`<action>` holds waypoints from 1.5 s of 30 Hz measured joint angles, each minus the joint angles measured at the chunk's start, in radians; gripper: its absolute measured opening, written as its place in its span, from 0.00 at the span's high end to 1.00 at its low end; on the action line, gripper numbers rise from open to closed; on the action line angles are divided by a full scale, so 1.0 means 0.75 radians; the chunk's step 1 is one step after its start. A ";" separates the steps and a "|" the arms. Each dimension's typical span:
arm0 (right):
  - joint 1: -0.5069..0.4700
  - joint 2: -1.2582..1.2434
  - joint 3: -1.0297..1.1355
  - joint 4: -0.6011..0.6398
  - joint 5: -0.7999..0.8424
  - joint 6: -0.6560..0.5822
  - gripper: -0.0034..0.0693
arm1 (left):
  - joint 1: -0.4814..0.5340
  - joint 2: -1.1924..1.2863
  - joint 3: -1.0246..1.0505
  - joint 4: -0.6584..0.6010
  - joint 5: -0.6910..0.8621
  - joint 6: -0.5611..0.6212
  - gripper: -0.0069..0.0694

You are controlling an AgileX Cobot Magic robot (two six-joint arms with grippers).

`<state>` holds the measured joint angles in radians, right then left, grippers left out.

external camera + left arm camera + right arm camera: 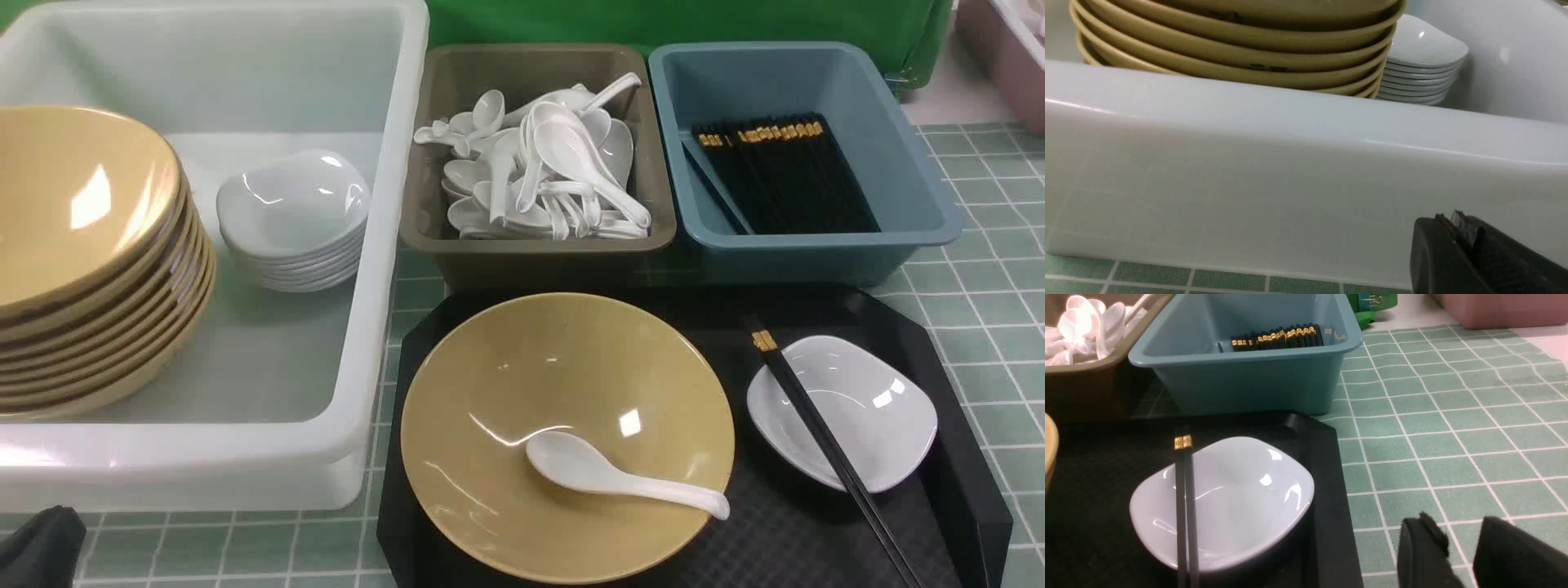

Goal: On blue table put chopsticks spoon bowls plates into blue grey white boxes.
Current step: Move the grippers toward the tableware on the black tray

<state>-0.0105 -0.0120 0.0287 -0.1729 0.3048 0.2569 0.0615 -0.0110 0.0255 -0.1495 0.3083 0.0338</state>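
- Yellow stacked bowls [90,261] and stacked plates [294,216] sit in the white box [392,204]; spoons [555,171] fill the grey box [420,229], and black sticks [784,175] fill the blue box [918,188].
- Left on the black tray [963,490]: a bowl [522,384] holding a spoon [620,480], and a plate [873,408] with chopsticks [820,437] lying across it.
- My left claw [1468,241] is pressed together by the white box; my right claw [1457,524] stands apart, empty, over the desk [1453,416].
- The near tips of the chopsticks are cut off.

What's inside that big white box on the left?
The white box holds a stack of mustard-yellow bowls and, beside it, a stack of small white plates. Only the top bowl and top plate show their insides; those beneath show just rims.
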 joint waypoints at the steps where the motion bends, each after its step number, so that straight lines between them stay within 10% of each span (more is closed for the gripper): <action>1: 0.000 0.000 0.000 0.000 0.000 0.000 0.63 | 0.000 0.000 0.000 0.000 0.000 0.000 0.91; 45: 0.000 0.000 0.000 0.000 0.000 0.000 0.63 | 0.000 0.000 0.000 0.062 0.000 0.000 0.91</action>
<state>-0.0105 -0.0120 0.0287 -0.1729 0.3048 0.2569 0.0615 -0.0110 0.0255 -0.1031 0.3083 0.0338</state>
